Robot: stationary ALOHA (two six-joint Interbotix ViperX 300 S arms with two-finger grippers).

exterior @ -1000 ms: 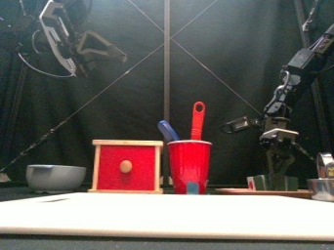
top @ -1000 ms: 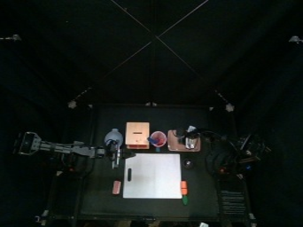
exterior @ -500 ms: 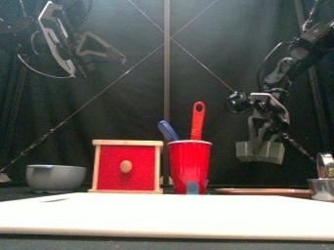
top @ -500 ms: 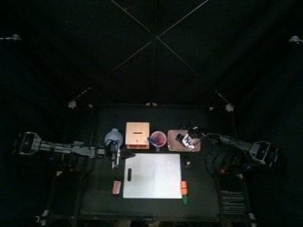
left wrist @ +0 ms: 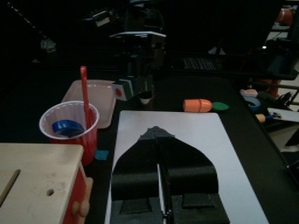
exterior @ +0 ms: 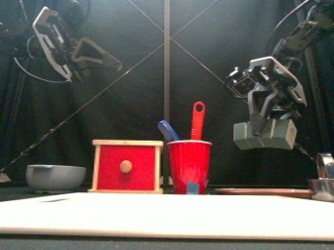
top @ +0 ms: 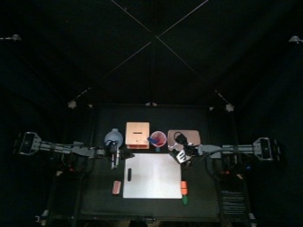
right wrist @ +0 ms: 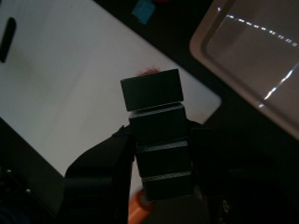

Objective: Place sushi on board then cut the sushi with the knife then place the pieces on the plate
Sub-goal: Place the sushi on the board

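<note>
The dark green sushi roll (exterior: 265,135) hangs in the air, with my right gripper (exterior: 268,115) shut on its upper part. In the top view that right gripper (top: 182,155) is over the back right corner of the white cutting board (top: 151,177). The right wrist view shows the roll (right wrist: 158,131) between the jaws, above the board (right wrist: 82,87) and beside the pink tray (right wrist: 251,61). A red cup (exterior: 190,166) holds a red knife (exterior: 197,119) and a blue knife (exterior: 167,129). My left gripper (top: 115,160) hovers at the board's left edge, shut and holding nothing.
A wooden box with a red drawer front (exterior: 128,166) stands behind the board, left of the cup. The blue-grey bowl (exterior: 55,176) is at far left. Small toy foods lie left (top: 116,186) and right (top: 185,187) of the board. A metal cutter (exterior: 322,184) sits at far right.
My right gripper closed on the sushi roll on the pink tray, lifted it and carried it left and forward to the board's corner. The left arm barely moved.
</note>
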